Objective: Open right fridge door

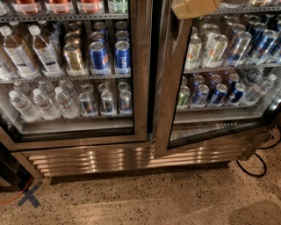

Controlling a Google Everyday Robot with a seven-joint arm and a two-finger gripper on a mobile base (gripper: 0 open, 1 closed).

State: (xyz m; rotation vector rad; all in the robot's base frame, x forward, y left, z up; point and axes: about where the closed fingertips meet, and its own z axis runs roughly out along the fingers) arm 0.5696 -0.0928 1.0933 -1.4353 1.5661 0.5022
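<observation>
Tan and blunt, the claw [195,8] sits at the top edge of the view, against the upper left corner of the right fridge door [169,96]; I cannot tell whether it is spread or pressed together.

That door fills the right half of the view. It is a tall glass pane in a wide brushed steel frame with a black seal. It stands ajar: its left edge has swung out toward the near side, its bottom rail slants, and a dark gap runs between it and the left door [139,88]. Behind its glass, the upper shelf shows two pale green cans [204,50] in front and blue cans farther right. The lower shelf's front row has one green can [183,96], three blue cans [217,93] and one water bottle [259,89].

There are two doors in all. The left one is shut flat and has the same steel frame. Its middle shelf shows two brown drink bottles [30,50] with white caps, one gold can [74,57] and two blue cans [110,56]. Below these are clear water bottles [44,103] and three cans [106,102].

Under both doors is a grille [109,160] of flat steel slats. The floor [145,197] is speckled tan stone. It carries a blue tape cross [28,196] near left, an orange cord [11,200] beside it, and a black cord [260,163] looping at the right.
</observation>
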